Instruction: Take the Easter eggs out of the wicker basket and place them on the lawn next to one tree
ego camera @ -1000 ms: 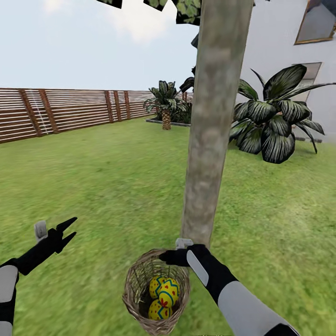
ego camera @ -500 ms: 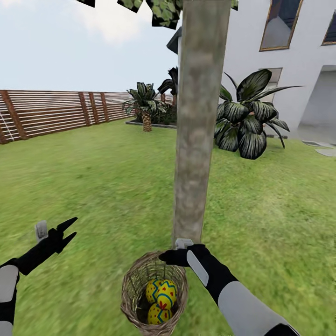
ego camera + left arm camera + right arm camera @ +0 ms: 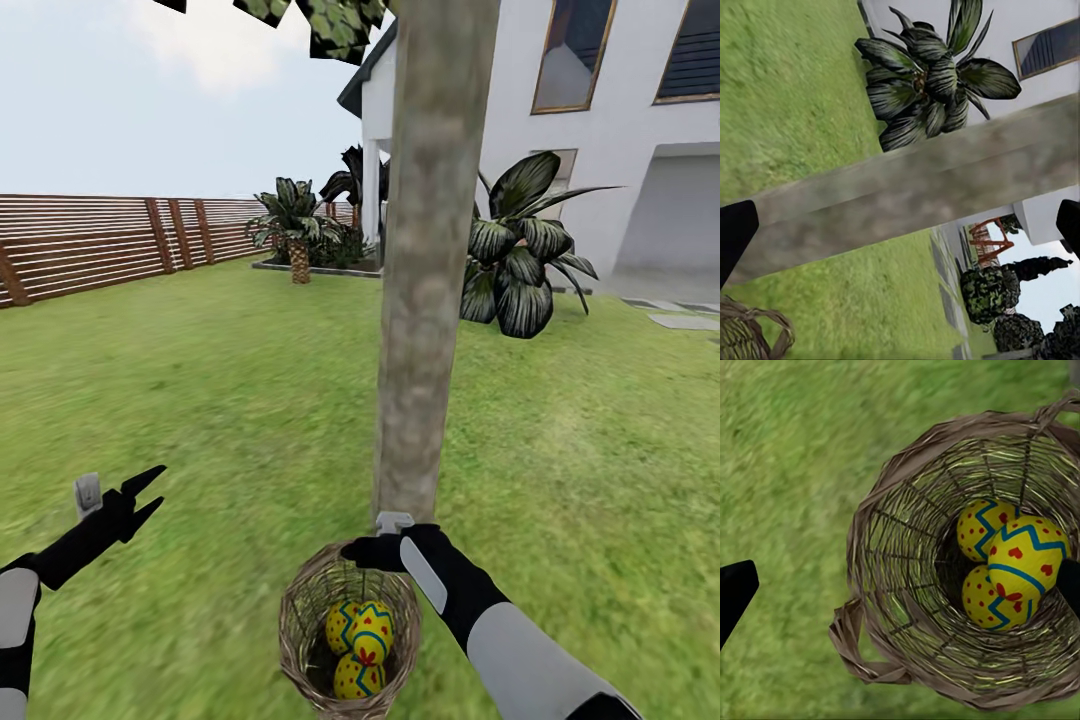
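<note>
Three eggs (image 3: 1009, 562), one basket (image 3: 900, 607), seemingly.

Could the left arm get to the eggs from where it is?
Probably yes: the left gripper hangs open over the lawn, the basket is open-topped, and nothing lies between it and the eggs.

Easter eggs (image 3: 360, 645): three, yellow with blue zigzags and red marks, piled inside the basket.
Wicker basket (image 3: 300, 625): brown open weave, near, just before the tree.
Tree (image 3: 425, 270): pale mottled trunk, upright on green lawn (image 3: 200, 400).
</note>
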